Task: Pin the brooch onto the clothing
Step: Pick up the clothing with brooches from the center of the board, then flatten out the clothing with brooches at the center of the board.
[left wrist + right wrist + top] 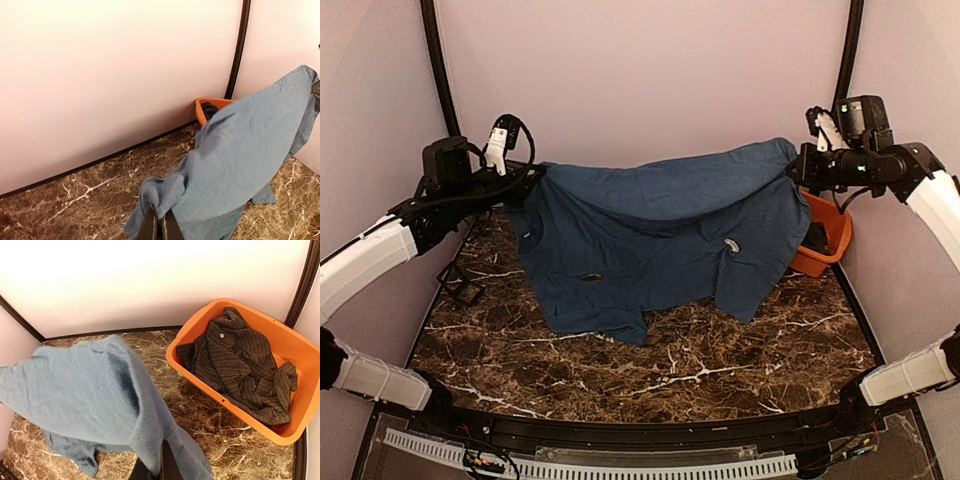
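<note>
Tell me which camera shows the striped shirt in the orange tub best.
Right wrist view: the striped shirt lies crumpled in the orange tub, fully visible. Left wrist shows only a dark scrap; the top view, a sliver beside the blue T-shirt.

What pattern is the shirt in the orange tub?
The shirt is dark, thinly pinstriped; right wrist view.

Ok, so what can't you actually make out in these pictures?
Top view: the small pale disc on the T-shirt is too small to tell whether it's the brooch.
Top view: the tub is mostly behind the T-shirt and right arm.
Left wrist view: the left gripper is cut by the bottom edge, tips wrapped in cloth.
Right wrist view: same for the right gripper.
</note>
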`<action>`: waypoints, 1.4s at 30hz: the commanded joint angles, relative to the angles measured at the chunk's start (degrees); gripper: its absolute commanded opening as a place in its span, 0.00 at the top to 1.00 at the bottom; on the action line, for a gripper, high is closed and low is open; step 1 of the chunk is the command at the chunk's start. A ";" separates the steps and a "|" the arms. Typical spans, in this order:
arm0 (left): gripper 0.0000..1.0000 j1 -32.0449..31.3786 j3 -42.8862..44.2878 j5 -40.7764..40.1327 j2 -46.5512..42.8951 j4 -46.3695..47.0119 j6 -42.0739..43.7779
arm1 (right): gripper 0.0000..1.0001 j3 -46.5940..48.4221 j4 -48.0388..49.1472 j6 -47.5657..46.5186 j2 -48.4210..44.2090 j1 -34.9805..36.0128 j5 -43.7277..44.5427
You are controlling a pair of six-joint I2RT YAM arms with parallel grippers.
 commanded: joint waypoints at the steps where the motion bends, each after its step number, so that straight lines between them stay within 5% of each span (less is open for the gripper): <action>1: 0.99 -1.00 -0.17 3.64 -8.60 -4.72 1.72 | 1.00 -4.73 2.58 -0.37 -8.30 0.51 -3.31; 11: 0.99 -6.48 0.72 8.90 -25.78 -11.31 7.78 | 1.00 -9.16 8.87 -2.25 -24.90 1.58 -19.68; 16: 0.99 -6.66 1.32 -0.73 -24.91 -14.76 8.81 | 1.00 -6.59 6.28 -0.77 -20.62 1.58 -12.61; 26: 0.99 -6.53 0.03 -25.67 1.97 -11.40 10.21 | 1.00 -4.88 6.45 -0.14 9.41 1.33 14.40; 35: 0.99 -5.24 15.18 -35.59 35.11 -11.37 12.99 | 1.00 4.99 14.27 -1.63 36.60 1.05 17.51; 42: 0.99 -4.69 19.00 -41.89 44.65 -7.92 14.15 | 1.00 10.65 14.31 -3.00 44.06 2.87 20.28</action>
